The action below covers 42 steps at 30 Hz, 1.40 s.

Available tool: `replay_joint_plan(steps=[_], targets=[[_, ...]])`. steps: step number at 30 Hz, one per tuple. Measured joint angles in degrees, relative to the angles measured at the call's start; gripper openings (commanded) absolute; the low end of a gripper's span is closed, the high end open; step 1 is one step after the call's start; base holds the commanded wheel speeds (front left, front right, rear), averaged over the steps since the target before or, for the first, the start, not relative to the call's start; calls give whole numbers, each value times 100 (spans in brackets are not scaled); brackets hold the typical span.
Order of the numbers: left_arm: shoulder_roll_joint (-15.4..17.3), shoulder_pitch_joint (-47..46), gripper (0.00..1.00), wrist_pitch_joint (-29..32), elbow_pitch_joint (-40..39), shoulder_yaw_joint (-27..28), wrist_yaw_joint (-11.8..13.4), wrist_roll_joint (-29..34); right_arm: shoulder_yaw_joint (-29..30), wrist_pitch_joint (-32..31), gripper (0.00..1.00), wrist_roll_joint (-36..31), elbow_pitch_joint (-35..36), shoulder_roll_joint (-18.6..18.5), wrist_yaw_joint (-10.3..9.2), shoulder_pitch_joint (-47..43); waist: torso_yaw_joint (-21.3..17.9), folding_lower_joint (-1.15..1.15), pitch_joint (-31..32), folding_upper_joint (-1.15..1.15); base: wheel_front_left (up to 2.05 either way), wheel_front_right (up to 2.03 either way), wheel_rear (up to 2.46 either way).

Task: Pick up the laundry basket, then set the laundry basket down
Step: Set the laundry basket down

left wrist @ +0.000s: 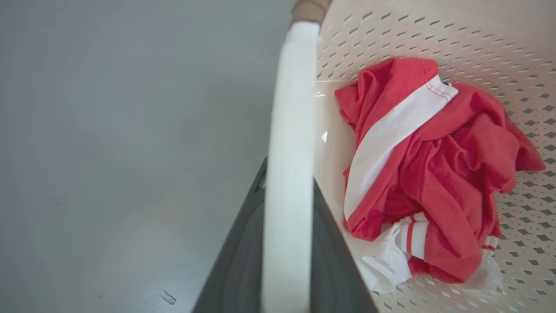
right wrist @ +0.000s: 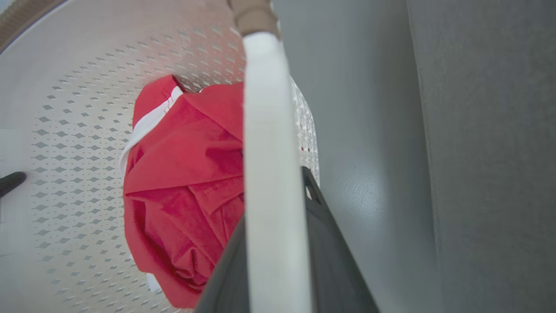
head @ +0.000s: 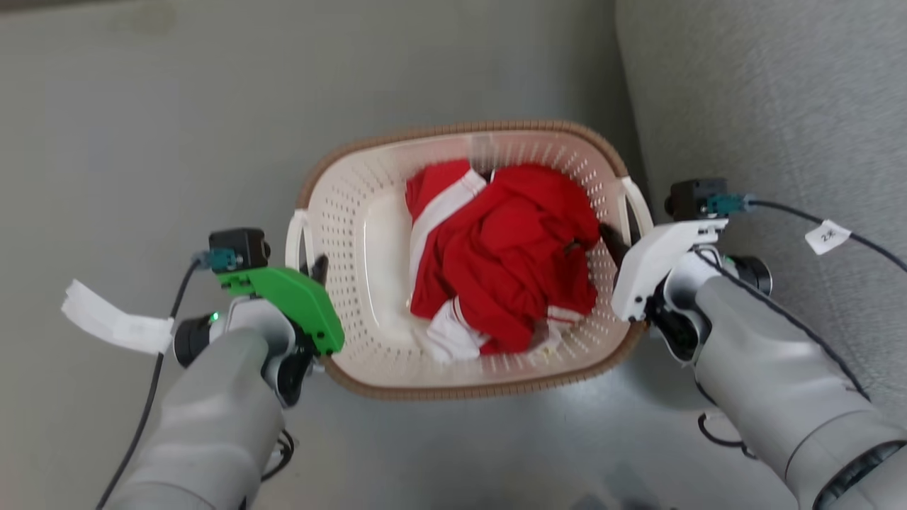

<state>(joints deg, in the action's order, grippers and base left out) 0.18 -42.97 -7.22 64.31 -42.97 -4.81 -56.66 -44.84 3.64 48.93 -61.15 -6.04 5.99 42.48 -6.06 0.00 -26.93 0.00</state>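
Observation:
The laundry basket (head: 453,132) is cream-white and perforated with a brown woven-look rim, and lies between my two arms in the head view. A crumpled red and white garment (head: 503,255) lies inside it. My left gripper (head: 317,275) is shut on the basket's left loop handle (head: 293,241). In the left wrist view that white handle (left wrist: 289,174) runs between the dark fingers (left wrist: 236,265). My right gripper (head: 615,246) is shut on the right loop handle (head: 638,202). The right wrist view has this handle (right wrist: 269,174) clamped between its fingers (right wrist: 336,265). Whether the basket touches the floor I cannot tell.
Smooth grey floor (head: 142,142) surrounds the basket on the left, front and back. A grey fabric-covered piece of furniture (head: 779,106) rises close along the right side, next to my right arm. Cables with paper tags (head: 113,322) hang from both wrists.

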Motion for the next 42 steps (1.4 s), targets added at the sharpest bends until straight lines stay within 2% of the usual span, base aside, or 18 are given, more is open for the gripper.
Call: replay_joint_plan(steps=[28,42], targets=[[59,-1553,0,-493,-89,-35,238,187,-133,545,0,261,472,-354,-4,1271,218,1,-2368,0,0,0,0],[59,-1578,0,-653,33,-49,241,266,-394,801,0,410,512,-348,-7,1278,289,1,-2808,0,0,0,0]])
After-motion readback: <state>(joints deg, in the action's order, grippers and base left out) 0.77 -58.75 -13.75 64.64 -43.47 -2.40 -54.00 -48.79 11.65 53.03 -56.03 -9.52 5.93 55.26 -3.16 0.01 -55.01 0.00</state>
